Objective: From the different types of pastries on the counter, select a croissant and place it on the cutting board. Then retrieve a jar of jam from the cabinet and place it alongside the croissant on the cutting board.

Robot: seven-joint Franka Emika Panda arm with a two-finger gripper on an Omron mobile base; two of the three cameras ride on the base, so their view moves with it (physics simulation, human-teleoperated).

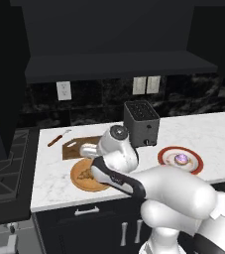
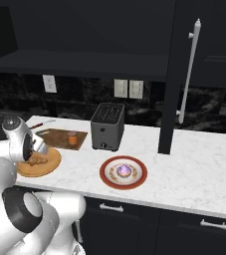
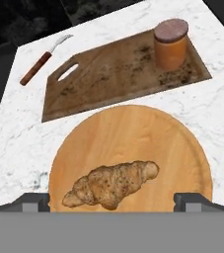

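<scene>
Golden-brown crescent croissant (image 3: 111, 184) lies on round light wooden plate (image 3: 131, 163), near its edge closest to me. My gripper (image 3: 111, 201) hovers above, fingers spread. Descend straight, straddle the thick middle, close gently.

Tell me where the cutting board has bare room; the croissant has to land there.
The cutting board is bare from its handle hole across the middle; only the end with the jar of jam is taken. The croissant lies on the round wooden plate below the open gripper.
</scene>
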